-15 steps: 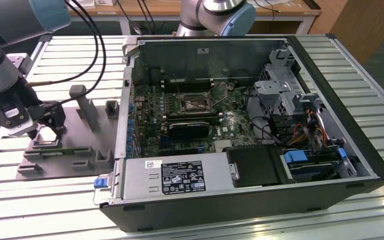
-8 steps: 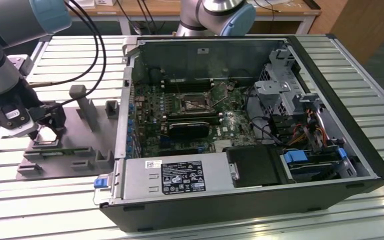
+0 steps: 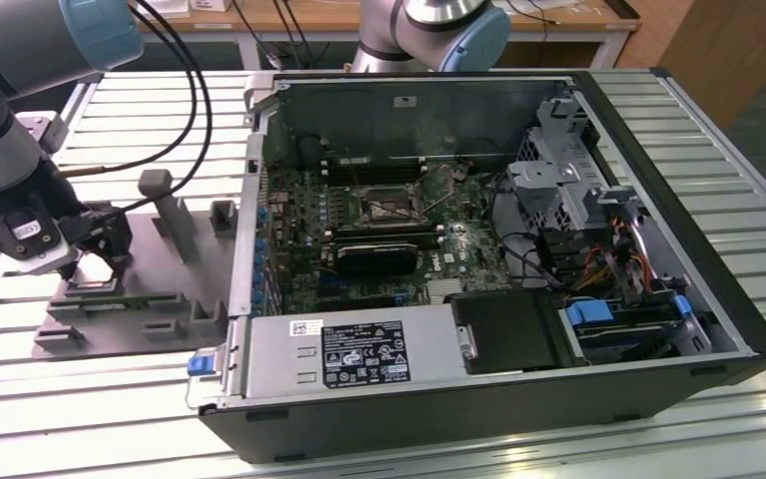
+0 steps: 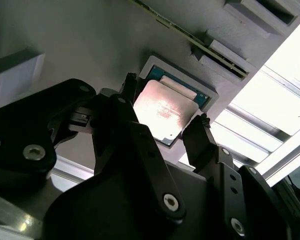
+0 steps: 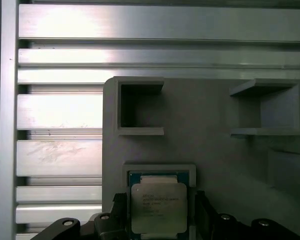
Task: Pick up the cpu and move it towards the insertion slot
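One grey robot arm reaches in at the exterior view's left, its black two-finger gripper (image 3: 95, 267) lowered over a flat grey plastic fixture plate (image 3: 124, 337) that lies on the ribbed aluminium table (image 3: 77, 409). The cpu (image 3: 91, 286), a small flat square chip with a silvery metal top and a thin green rim, sits in a shallow square nest on that plate, directly under the gripper. In the first wrist view the two black fingers (image 5: 202, 212) stand apart, one on each side of the chip, with the nest's walls beside them. They are not closed on it, and whether either pad touches its edge cannot be told. To the right of the plate lies the open black computer case (image 3: 736, 299). The insertion slot (image 3: 386, 208), a square socket with a shiny metal frame and dark centre, sits on the green board inside, well apart from the chip.
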Robot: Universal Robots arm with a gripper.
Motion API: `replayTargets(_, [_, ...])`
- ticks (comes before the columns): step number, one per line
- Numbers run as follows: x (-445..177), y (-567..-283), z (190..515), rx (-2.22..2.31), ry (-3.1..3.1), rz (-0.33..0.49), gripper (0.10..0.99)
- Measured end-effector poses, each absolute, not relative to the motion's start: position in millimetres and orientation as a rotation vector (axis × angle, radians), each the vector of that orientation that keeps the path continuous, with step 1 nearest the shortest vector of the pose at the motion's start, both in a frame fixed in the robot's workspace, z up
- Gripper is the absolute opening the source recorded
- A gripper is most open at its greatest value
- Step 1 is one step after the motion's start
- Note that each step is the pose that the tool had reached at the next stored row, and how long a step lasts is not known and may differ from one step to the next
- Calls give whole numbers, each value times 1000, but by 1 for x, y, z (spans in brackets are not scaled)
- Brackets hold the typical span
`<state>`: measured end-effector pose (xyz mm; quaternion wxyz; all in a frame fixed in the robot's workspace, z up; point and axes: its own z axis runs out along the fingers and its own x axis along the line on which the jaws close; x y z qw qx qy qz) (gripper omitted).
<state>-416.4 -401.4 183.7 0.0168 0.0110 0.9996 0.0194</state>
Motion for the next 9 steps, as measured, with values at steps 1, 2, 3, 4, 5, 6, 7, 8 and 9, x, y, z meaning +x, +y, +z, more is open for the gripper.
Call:
replayTargets(1, [-416, -401, 184, 34, 3107, 60, 647])
replayTargets(2, [-416, -401, 184, 34, 3107, 60, 647])
replayTargets(3, [-416, -401, 184, 34, 3107, 60, 647])
replayTargets(4, [-416, -401, 184, 34, 3107, 61, 647])
replayTargets(5, [-416, -401, 184, 34, 3107, 61, 635])
replayTargets(6, [-416, -401, 184, 34, 3107, 60, 573])
replayTargets(7, [-416, -401, 184, 34, 3107, 60, 573])
replayTargets(8, [-416, -401, 184, 34, 3107, 61, 537])
replayTargets(9, [-416, -401, 184, 34, 3107, 61, 537])
